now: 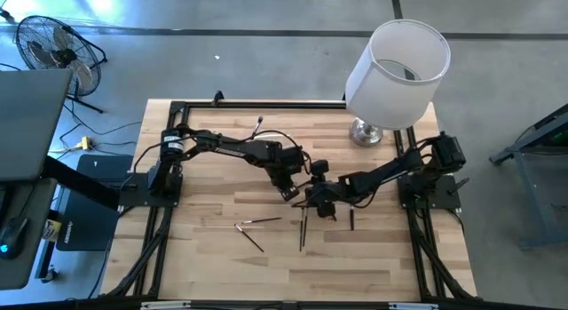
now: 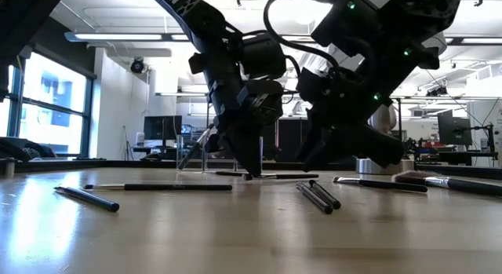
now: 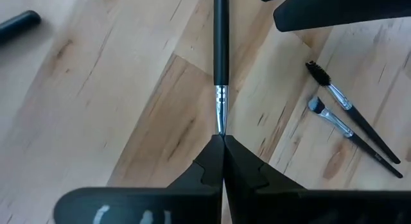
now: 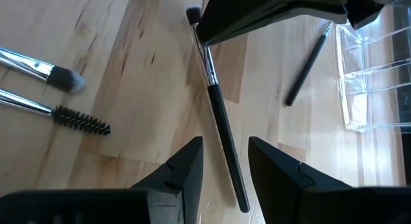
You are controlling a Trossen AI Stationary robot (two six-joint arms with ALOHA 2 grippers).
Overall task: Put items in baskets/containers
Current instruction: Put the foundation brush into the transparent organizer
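Note:
A slim black brush (image 4: 219, 124) with a silver ferrule (image 3: 220, 95) lies flat on the wooden table (image 1: 382, 257) at its middle. My left gripper (image 3: 222, 138) is shut, with its tips at the brush's bristle end. My right gripper (image 4: 225, 161) stands open over the handle end, one finger on either side, without touching it. The clear holder (image 4: 363, 76) stands farther off, with another dark brush (image 4: 307, 65) lying beside it. A spoolie (image 4: 81, 121) and a fluffy-tipped brush (image 4: 61, 76) lie to the side. My left gripper meets the brush at its bristle tip (image 3: 221, 124), just past the ferrule, with its shut fingertips. It comes slanting down from the table's left, in line with the brush. Whether bristles are pinched between the tips or only pressed, I cannot tell. The brush lies flat on the table.
Loose brushes lie toward the near edge (image 1: 257, 222) (image 1: 303, 232) (image 1: 351, 219), and one lies at the far side (image 1: 258, 125). A big white lampshade on a metal foot (image 1: 397, 72) stands at the far right corner. The two grippers are very close together.

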